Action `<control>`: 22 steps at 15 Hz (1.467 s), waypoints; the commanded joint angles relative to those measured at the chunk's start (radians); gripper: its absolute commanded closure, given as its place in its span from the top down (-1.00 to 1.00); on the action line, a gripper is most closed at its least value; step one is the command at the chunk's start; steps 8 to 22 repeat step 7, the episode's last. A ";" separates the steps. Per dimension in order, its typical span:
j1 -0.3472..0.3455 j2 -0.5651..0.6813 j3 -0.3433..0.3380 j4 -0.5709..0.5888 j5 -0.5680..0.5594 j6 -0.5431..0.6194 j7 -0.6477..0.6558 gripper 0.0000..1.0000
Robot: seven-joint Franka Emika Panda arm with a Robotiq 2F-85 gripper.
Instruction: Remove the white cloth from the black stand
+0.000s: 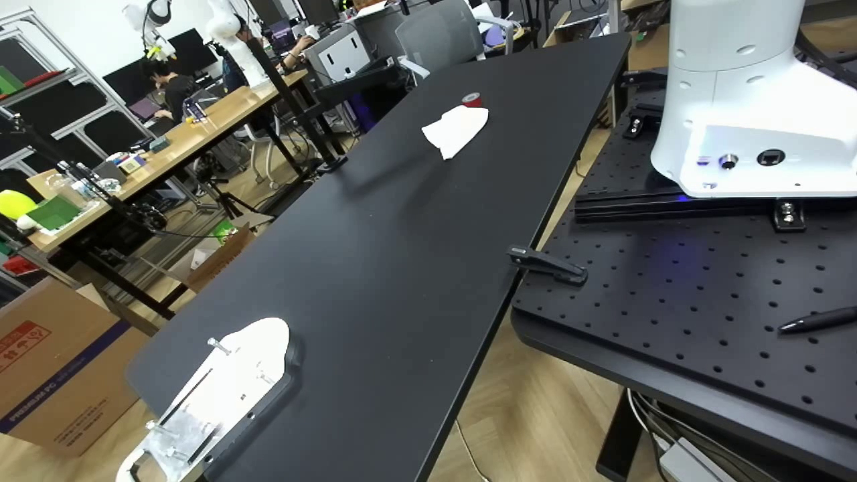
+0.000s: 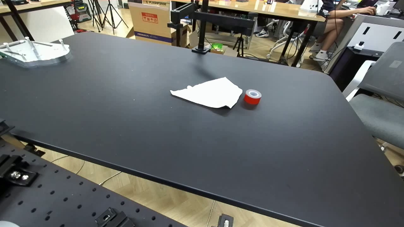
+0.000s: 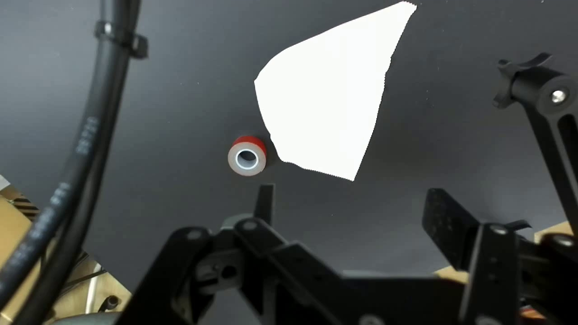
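Note:
A white cloth lies flat on the black table. It shows in both exterior views (image 1: 456,130) (image 2: 210,93) and in the wrist view (image 3: 329,95). A black stand with a post and side arm is fixed at the table's far edge (image 1: 301,107) (image 2: 203,28). Its arm also shows at the right of the wrist view (image 3: 542,104). The cloth lies apart from this stand. My gripper (image 3: 351,201) is open, with nothing between its fingers. In the wrist view the cloth is ahead of the fingertips, not touched. Both exterior views leave the gripper out.
A red tape roll (image 1: 472,100) (image 2: 252,96) (image 3: 247,156) stands close beside the cloth. A white plate-like device with pegs (image 1: 221,388) (image 2: 34,52) lies at one table end. A grey chair (image 2: 385,91) stands at the other end. Black cables (image 3: 97,117) cross the wrist view's left.

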 commanded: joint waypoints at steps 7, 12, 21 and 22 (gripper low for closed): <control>0.015 -0.032 -0.008 0.002 -0.003 -0.042 0.020 1.00; 0.015 -0.032 -0.008 0.002 -0.003 -0.042 0.020 1.00; 0.015 -0.032 -0.008 0.002 -0.003 -0.042 0.020 1.00; 0.015 -0.032 -0.008 0.002 -0.003 -0.042 0.020 1.00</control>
